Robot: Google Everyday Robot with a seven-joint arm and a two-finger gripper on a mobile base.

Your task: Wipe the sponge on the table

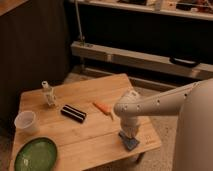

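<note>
The blue sponge (130,142) lies flat on the light wooden table (90,135), near its front right corner. My gripper (127,134) points straight down onto the sponge and grips it between its fingers, with most of it showing below. The white arm reaches in from the right side of the camera view.
A small orange stick (103,108) lies just left of the arm. A black bar (73,113) sits mid-table. A clear bottle (48,93) stands at the back left, a white cup (25,121) at the left edge, a green plate (36,155) at the front left. The table's right edge is close to the sponge.
</note>
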